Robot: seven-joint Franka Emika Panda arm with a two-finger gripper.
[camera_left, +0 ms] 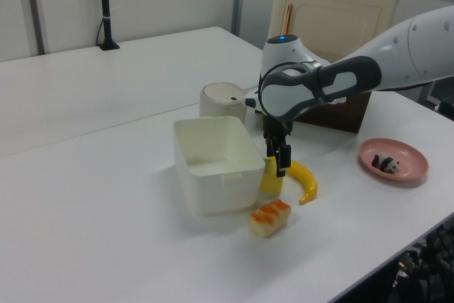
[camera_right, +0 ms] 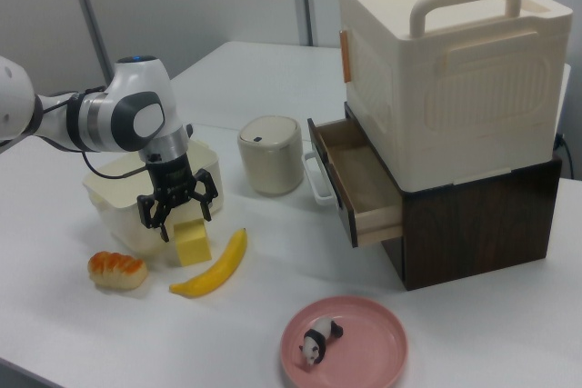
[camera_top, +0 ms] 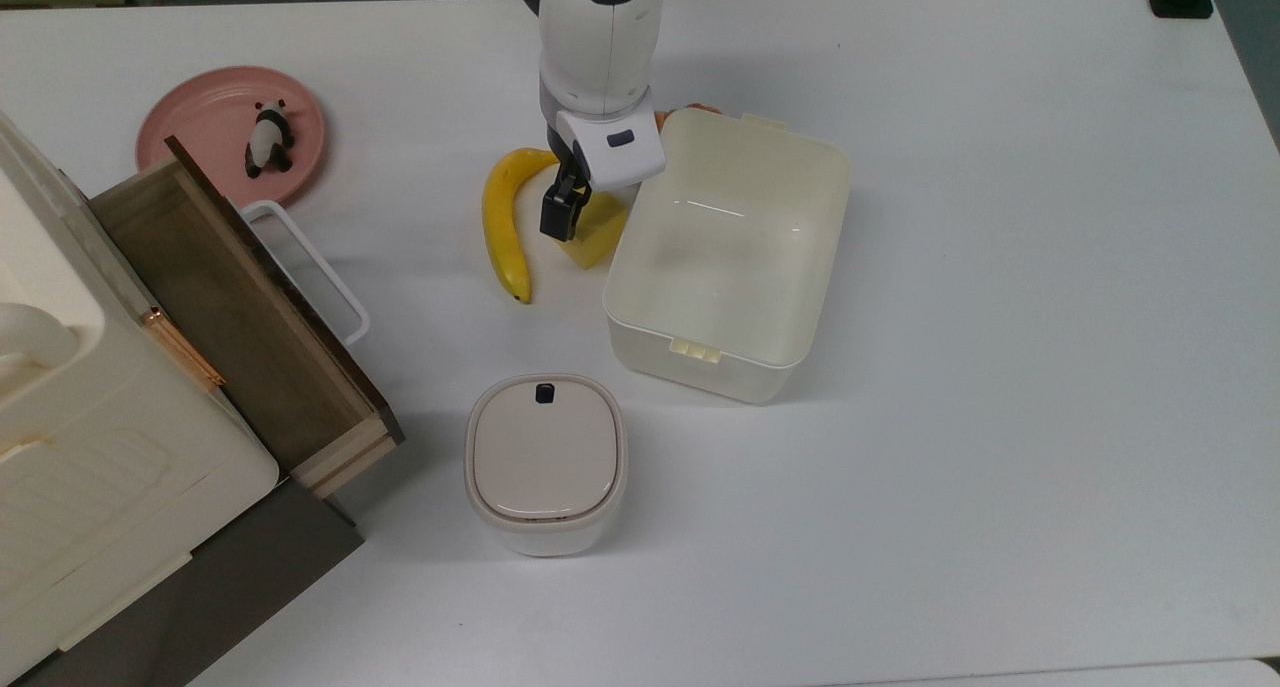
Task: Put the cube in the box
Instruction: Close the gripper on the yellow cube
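Observation:
The pale-yellow cube [camera_top: 598,235] rests on the table between the banana [camera_top: 500,225] and the box's [camera_top: 640,267] outer wall. The box is a cream-white tub, upright and with nothing in it. My gripper [camera_right: 180,211] hangs open just over the cube [camera_right: 192,243], its fingers spread to either side of the top face. In the top view the white hand covers part of the cube, and one dark finger [camera_top: 558,215] shows at the cube's left edge. The left view shows the gripper [camera_left: 281,162] right above the cube [camera_left: 270,179], beside the box [camera_left: 186,148].
A bread roll [camera_right: 117,270] lies near the box. A lidded bin [camera_top: 545,462] stands in front of the box in the top view. An open wooden drawer [camera_top: 240,317] juts from the cabinet. A pink plate [camera_top: 205,127] holds a panda figure [camera_top: 268,139].

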